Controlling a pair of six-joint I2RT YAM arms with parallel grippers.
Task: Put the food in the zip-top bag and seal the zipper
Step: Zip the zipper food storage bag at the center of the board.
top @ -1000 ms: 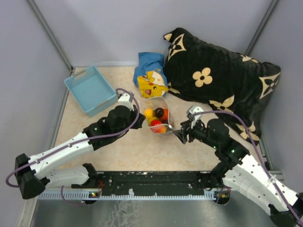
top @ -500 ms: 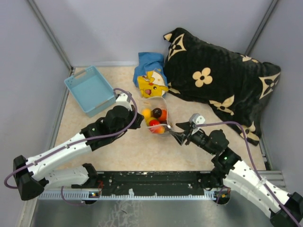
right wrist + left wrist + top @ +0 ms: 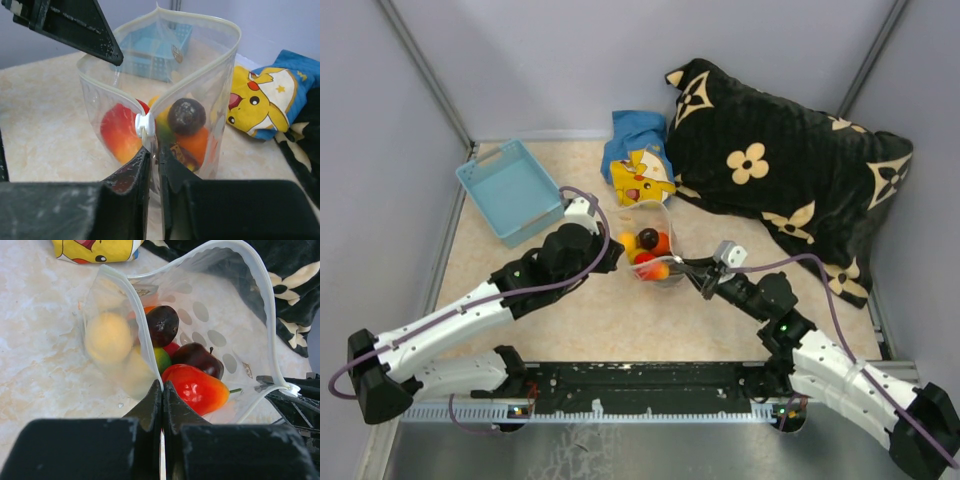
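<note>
The clear bag (image 3: 655, 240) stands upright just in front of the yellow plush (image 3: 642, 180), and the toy fruits (image 3: 197, 385) are already inside it. The left gripper (image 3: 162, 390) has its jaws pressed together on one end of the bag's mouth. The right gripper (image 3: 154, 156) pinches the opposite end with narrow jaws, just under the small white slider (image 3: 143, 125). I think the two holds are there to stretch the mouth, so that the zipper (image 3: 270, 315) becomes straight and the slider can run along it. The mouth is wide open, so the sealing is not yet done.
</note>
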